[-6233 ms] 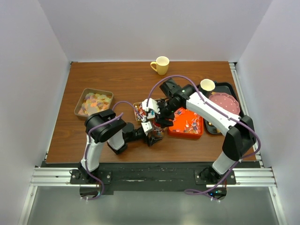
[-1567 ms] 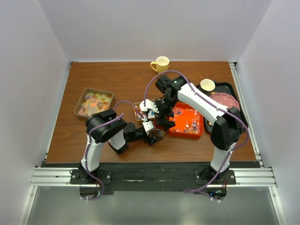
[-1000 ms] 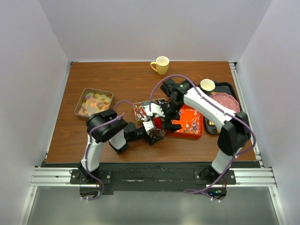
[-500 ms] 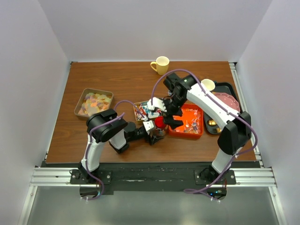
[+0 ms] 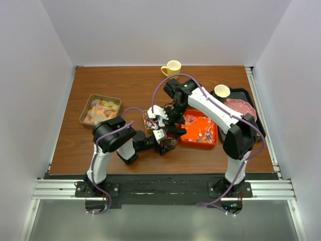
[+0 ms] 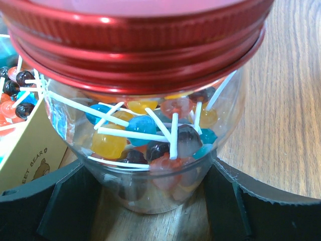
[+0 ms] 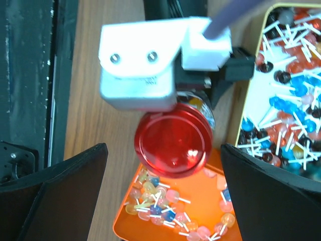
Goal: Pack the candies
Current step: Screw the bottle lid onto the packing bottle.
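Your left gripper [image 6: 150, 201] grasps the jar [image 6: 145, 150] low on its sides. Your right gripper [image 7: 163, 165] hangs spread wide over the red lid [image 7: 173, 144], holding nothing. Centre on the lid before closing, and don't tip the jar. Candies [image 6: 140, 128] are small round lollipops on white sticks, mixed colours, inside the jar, with more in the orange tray [image 7: 200, 201].

Candies [image 6: 145, 135]: tiny multicoloured lollipops, white sticks; some inside red-lidded jar [image 6: 228, 120], others loose in orange tray [image 7: 200, 191].

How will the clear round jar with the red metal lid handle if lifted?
The clear round jar looks smooth, probably slippery in the left gripper. Packed with lollipops, it likely has some heft. Tipped over, it would probably roll.
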Tool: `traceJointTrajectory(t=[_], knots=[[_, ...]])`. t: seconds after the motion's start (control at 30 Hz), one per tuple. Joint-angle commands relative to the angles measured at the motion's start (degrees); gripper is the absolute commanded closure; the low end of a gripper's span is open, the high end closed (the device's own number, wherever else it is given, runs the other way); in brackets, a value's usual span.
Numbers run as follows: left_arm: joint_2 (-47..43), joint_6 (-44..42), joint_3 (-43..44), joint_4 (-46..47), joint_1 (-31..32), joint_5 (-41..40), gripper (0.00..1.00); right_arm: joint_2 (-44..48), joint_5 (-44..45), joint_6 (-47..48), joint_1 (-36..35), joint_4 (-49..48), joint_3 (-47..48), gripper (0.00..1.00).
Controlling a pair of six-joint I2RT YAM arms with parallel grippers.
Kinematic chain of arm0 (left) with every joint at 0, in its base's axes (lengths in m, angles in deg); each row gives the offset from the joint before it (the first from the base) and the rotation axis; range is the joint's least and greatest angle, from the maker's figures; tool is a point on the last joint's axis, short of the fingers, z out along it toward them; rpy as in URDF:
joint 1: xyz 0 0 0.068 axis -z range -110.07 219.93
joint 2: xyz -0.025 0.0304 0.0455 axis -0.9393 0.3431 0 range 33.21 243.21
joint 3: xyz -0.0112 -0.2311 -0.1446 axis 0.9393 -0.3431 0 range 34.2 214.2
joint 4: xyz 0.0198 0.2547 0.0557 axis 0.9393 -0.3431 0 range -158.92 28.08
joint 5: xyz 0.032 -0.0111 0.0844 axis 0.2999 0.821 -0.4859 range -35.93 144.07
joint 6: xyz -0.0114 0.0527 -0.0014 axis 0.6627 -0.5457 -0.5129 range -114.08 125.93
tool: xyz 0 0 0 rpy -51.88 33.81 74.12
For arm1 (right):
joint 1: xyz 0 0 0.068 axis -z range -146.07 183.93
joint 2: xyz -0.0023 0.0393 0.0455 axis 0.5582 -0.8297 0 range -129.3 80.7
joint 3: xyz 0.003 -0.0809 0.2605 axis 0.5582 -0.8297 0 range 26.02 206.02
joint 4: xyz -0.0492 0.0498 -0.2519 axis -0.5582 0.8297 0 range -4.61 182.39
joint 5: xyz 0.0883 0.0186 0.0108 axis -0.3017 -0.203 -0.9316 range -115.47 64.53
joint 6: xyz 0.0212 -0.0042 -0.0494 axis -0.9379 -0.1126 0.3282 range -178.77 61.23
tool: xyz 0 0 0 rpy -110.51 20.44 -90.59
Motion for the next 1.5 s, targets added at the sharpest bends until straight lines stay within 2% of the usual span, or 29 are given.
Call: traceJointTrajectory(t=[0.0, 0.6, 0.73, 0.83, 1.0, 1.17, 1.47], knots=[[3.1, -1.4, -0.6, -3.5, -0.7, -4.3, 1.00, 0.6, -1.8, 1.0, -0.2, 2.1, 1.2, 0.02], [3.7, -0.6, 0.0, -3.8, -1.2, -5.1, 1.00, 8.7, 3.2, -0.5, 0.7, 4.6, -8.3, 0.04], [3.8, -0.5, 0.0, -4.1, -1.3, -5.0, 1.00, 10.4, 3.5, -0.8, 1.3, 7.0, -9.1, 0.07], [3.8, -0.4, 0.1, -4.3, -1.2, -4.6, 1.00, 10.9, 3.1, -0.8, 2.5, 9.3, -8.6, 0.08], [4.2, -0.3, 0.6, -4.8, -1.2, -3.7, 1.00, 10.0, 3.7, -3.0, 3.8, 5.1, -5.5, 0.07], [3.7, -0.8, 0.4, -5.2, -1.1, -3.8, 1.00, 5.7, -0.7, -5.5, 3.6, 1.8, -0.5, 0.06], [3.3, -1.1, 0.4, -5.3, -1.2, -4.0, 1.00, 0.6, -2.3, -4.9, 1.7, 2.6, 3.4, 0.05]])
